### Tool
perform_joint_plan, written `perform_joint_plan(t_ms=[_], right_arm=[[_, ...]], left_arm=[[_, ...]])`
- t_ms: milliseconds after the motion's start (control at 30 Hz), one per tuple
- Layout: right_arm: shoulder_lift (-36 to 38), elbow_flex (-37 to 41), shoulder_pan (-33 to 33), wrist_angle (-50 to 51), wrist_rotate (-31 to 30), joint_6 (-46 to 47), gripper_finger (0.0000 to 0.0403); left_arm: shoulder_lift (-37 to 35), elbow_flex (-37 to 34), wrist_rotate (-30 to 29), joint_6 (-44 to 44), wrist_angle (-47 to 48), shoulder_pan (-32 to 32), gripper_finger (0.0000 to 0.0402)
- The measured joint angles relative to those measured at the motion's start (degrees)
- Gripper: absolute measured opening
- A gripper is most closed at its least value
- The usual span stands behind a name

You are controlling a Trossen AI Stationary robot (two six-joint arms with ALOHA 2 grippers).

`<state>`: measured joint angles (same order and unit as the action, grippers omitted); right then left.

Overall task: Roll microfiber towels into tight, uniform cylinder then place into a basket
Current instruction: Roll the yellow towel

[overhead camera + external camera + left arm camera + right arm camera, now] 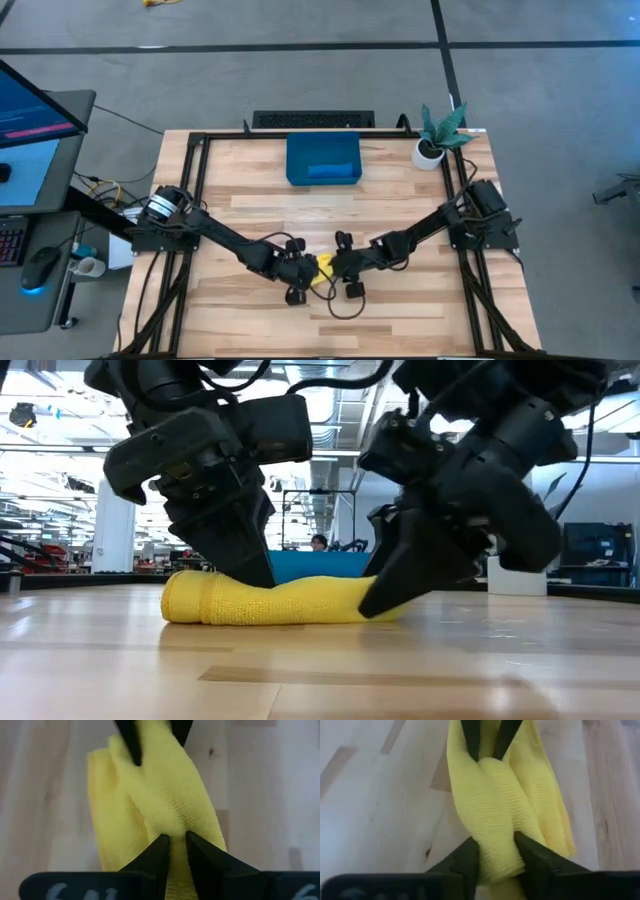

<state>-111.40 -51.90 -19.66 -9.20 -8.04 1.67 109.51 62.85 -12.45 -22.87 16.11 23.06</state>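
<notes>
Yellow microfiber towel (280,600) lies as a lumpy, loosely rolled log on the pale wooden table (400,310), toward the table's 6 o'clock edge in the overhead view; its nubby, looped weave shows clearly up close. Left gripper (174,845) pinches a ridge of that cloth between narrow, wedge-shaped black fingers at one end. Right gripper (497,852) grips the other end, its fingers set a little wider around a thicker fold. Both dark arms meet over the roll, coming from 9 and 3 o'clock. Toward 12 o'clock sits the basket (300,165), a shallow, rectangular dark-blue plastic tray, with a blue towel (332,171) lying inside it. At about 1 o'clock stands a small white pot (429,152) with a spiky green plant.
</notes>
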Motion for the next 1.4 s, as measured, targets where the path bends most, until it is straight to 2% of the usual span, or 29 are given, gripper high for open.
perform_joint_plan(t_ms=[167, 267, 367, 500, 800, 1167, 1400], right_arm=[[0.1, 0.0, 0.6, -0.1, 1.7, 3.5, 0.0075], [0.2, 0.0, 0.8, -0.1, 3.7, 4.3, 0.0046], [0.0, -0.6, 1.3, 0.1, 4.8, 7.9, 0.0037], [-0.1, -1.5, 1.5, 0.9, 5.2, 10.8, 0.0052], [-0.2, -2.0, 1.6, 1.2, 5.2, 12.3, 0.0051], [-0.2, -2.0, 1.8, 1.1, 5.6, 12.4, 0.0051], [-0.2, -2.0, 1.8, 1.2, 5.2, 12.4, 0.0051]], left_arm=[[-2.8, -0.2, -5.7, 0.3, 3.4, 2.0, 0.0063], [-5.1, -0.3, -9.3, 0.4, 5.1, 4.1, 0.0063], [-7.3, -0.3, -14.9, 1.0, 6.7, 6.2, 0.0063], [-8.4, -0.2, -20.7, 5.5, 7.4, 8.5, 0.0063], [-8.1, -0.1, -18.6, 6.0, 7.4, 8.9, 0.0074], [-6.6, -0.6, -11.4, 4.8, 5.4, 8.5, 0.0186], [-2.4, -0.6, -12.5, 3.6, 5.4, 6.7, 0.0202]])
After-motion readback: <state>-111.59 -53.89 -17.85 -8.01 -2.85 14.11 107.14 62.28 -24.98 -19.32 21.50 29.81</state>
